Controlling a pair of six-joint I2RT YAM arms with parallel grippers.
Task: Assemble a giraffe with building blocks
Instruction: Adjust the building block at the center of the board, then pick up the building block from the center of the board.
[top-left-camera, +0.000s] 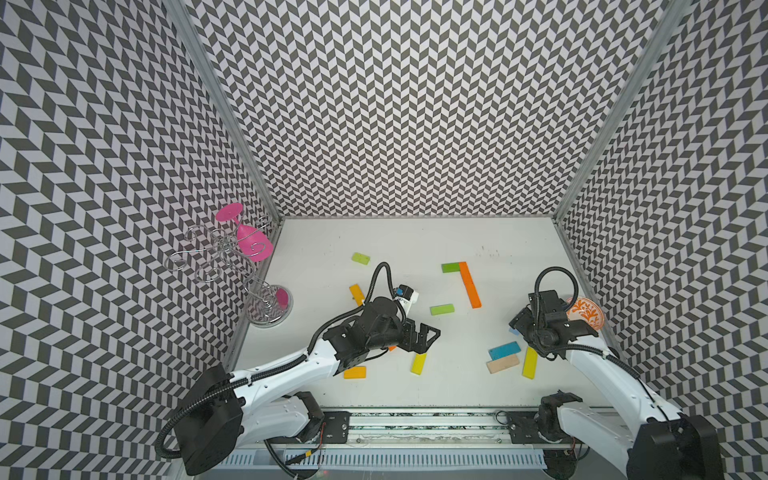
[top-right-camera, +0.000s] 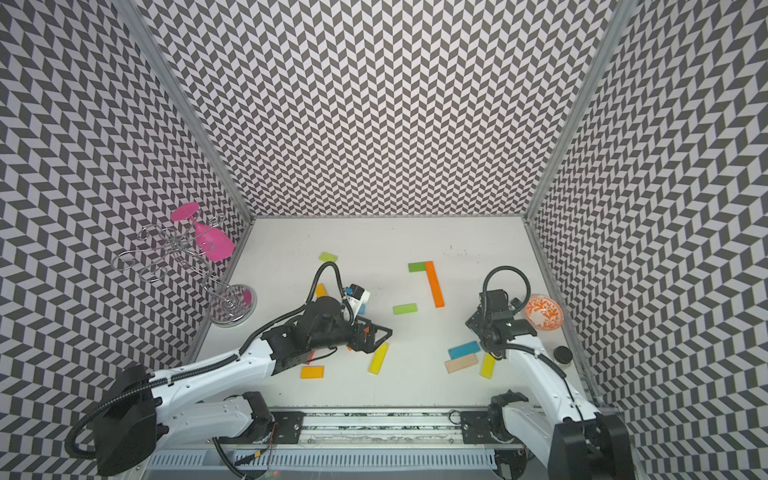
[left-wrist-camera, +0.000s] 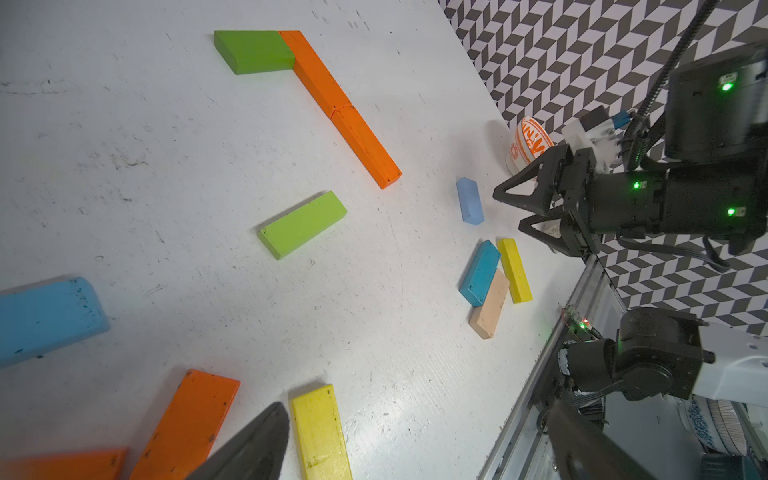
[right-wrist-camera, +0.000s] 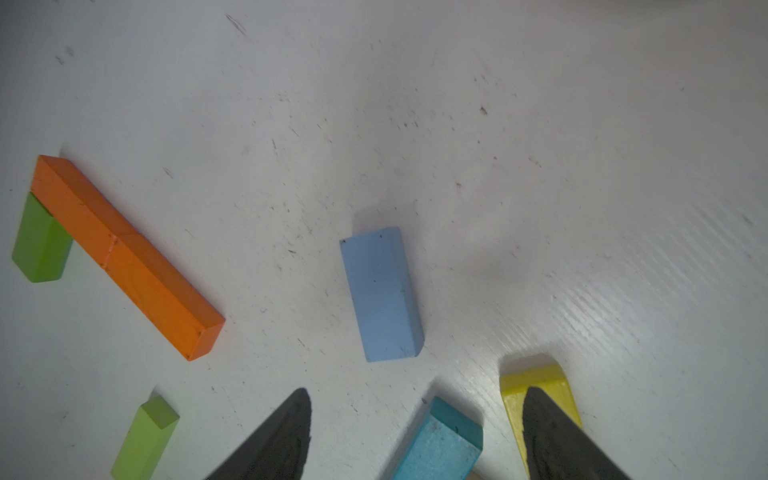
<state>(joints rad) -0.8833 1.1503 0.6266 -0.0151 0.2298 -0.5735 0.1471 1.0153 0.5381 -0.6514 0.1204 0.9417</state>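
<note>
Right end effector (right-wrist-camera: 417, 392) gapes empty; pale blue block (right-wrist-camera: 380, 293) just ahead looks light, rigid, paint-slick, so I'd pinch its long sides mid-length.

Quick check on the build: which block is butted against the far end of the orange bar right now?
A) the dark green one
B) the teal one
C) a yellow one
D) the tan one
A: the dark green block lies flush against the side of the orange bar at its far end, and the two make an L on the table.
</note>
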